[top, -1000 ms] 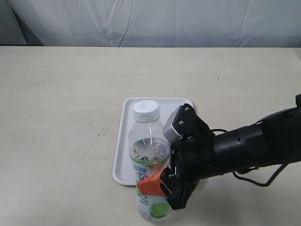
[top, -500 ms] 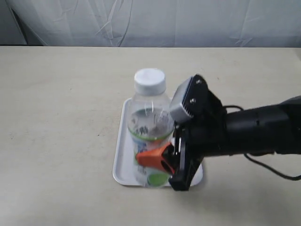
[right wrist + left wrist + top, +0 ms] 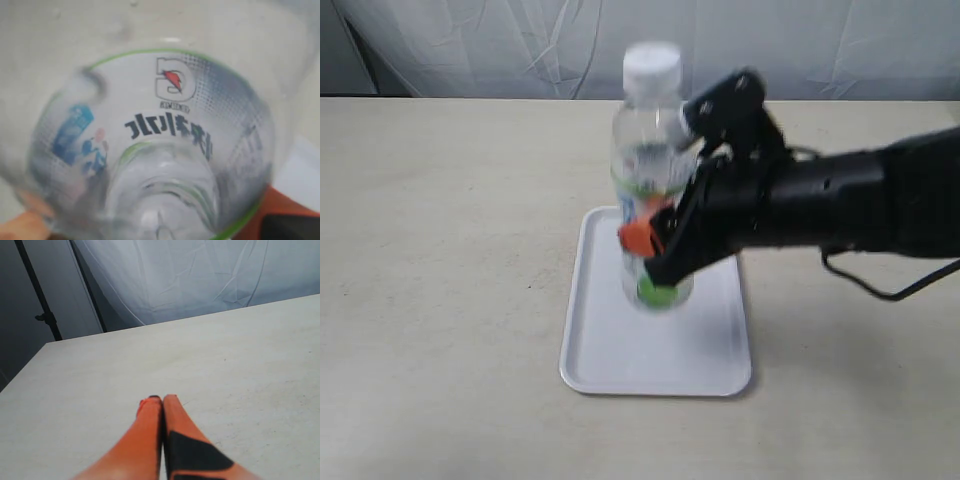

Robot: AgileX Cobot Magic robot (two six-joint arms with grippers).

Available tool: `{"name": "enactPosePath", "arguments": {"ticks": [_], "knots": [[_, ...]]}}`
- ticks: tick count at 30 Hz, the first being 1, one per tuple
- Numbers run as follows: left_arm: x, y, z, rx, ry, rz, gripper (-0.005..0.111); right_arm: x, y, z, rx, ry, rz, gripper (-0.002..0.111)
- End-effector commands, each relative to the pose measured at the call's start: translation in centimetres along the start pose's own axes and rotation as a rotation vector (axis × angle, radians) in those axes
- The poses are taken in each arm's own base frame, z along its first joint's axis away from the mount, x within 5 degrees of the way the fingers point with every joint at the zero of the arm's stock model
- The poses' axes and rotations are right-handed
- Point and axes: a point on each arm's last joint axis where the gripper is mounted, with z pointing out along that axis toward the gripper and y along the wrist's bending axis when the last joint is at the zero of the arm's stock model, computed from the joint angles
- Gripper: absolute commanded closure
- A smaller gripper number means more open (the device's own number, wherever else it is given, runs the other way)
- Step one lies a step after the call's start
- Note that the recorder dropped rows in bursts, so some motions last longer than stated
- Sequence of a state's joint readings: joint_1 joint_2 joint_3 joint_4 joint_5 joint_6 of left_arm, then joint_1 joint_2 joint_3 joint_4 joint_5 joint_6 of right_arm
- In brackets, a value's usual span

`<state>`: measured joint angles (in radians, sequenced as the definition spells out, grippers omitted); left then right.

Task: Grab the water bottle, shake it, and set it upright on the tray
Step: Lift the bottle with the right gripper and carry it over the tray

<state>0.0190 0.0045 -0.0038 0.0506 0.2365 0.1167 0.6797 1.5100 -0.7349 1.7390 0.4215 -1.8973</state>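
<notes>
Small clear plastic water bottle (image 3: 646, 160), white cap up, long axis near vertical, blurred, held over the flat white rectangular tray (image 3: 610, 350). Right gripper (image 3: 655, 245) pinches its labelled middle. Left gripper (image 3: 162, 402) has its jaws pressed together, empty, over the beige tabletop (image 3: 225, 355).

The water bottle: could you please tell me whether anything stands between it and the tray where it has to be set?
Nothing visible does. The right gripper holds the water bottle roughly upright over the tray, and the part of the tray that shows is bare, with no other object on it.
</notes>
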Motion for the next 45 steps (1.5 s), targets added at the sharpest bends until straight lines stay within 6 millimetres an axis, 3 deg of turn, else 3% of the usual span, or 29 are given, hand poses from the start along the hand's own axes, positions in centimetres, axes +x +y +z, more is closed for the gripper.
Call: {"name": "enactPosePath", "arguments": {"ticks": [1, 6, 8, 10, 14, 15, 17, 19, 23, 26, 29, 34, 37, 42, 45], "knots": [[0.1, 0.0, 0.0, 0.001, -0.005, -0.007, 0.106, -1.1, 1.3, 0.1, -0.173, -0.070, 0.032, 0.109], [0.1, 0.0, 0.0, 0.001, -0.005, -0.007, 0.106, -7.5, 1.9, -5.0, -0.057, -0.296, -0.094, 0.109], [0.1, 0.0, 0.0, 0.001, -0.005, -0.007, 0.106, -8.2, 2.2, -6.2, -0.033, -0.330, -0.105, 0.109], [0.1, 0.0, 0.0, 0.001, -0.005, -0.007, 0.106, -6.7, 1.9, -5.6, -0.002, -0.279, -0.074, 0.109], [0.1, 0.0, 0.0, 0.001, -0.005, -0.007, 0.106, 0.2, 1.0, -1.7, 0.053, -0.010, 0.032, 0.109], [0.1, 0.0, 0.0, 0.001, -0.005, -0.007, 0.106, 1.1, 1.1, -1.3, 0.034, 0.020, 0.045, 0.109], [0.1, 0.0, 0.0, 0.001, -0.005, -0.007, 0.106, 0.9, 1.7, -1.4, -0.031, 0.001, 0.041, 0.109], [0.1, 0.0, 0.0, 0.001, -0.005, -0.007, 0.106, -1.4, 2.1, -2.6, -0.039, -0.087, 0.004, 0.109], [0.1, 0.0, 0.0, 0.001, -0.005, -0.007, 0.106, -7.5, 3.1, -7.0, -0.008, -0.322, -0.099, 0.109], [0.1, 0.0, 0.0, 0.001, -0.005, -0.007, 0.106, -9.1, 3.4, -8.9, 0.037, -0.390, -0.133, 0.109], [0.1, 0.0, 0.0, 0.001, -0.005, -0.007, 0.106, -6.7, 2.5, -6.9, 0.066, -0.286, -0.084, 0.109], [0.1, 0.0, 0.0, 0.001, -0.005, -0.007, 0.106, 0.6, 1.2, -1.3, 0.022, 0.005, 0.046, 0.109], [0.1, 0.0, 0.0, 0.001, -0.005, -0.007, 0.106, 1.5, 1.6, -0.3, -0.059, 0.034, 0.077, 0.109], [0.1, 0.0, 0.0, 0.001, -0.005, -0.007, 0.106, 1.0, 3.0, -0.4, -0.220, -0.017, 0.084, 0.109], [0.1, 0.0, 0.0, 0.001, -0.005, -0.007, 0.106, 1.0, 2.8, -0.4, -0.201, -0.012, 0.074, 0.109]]}}
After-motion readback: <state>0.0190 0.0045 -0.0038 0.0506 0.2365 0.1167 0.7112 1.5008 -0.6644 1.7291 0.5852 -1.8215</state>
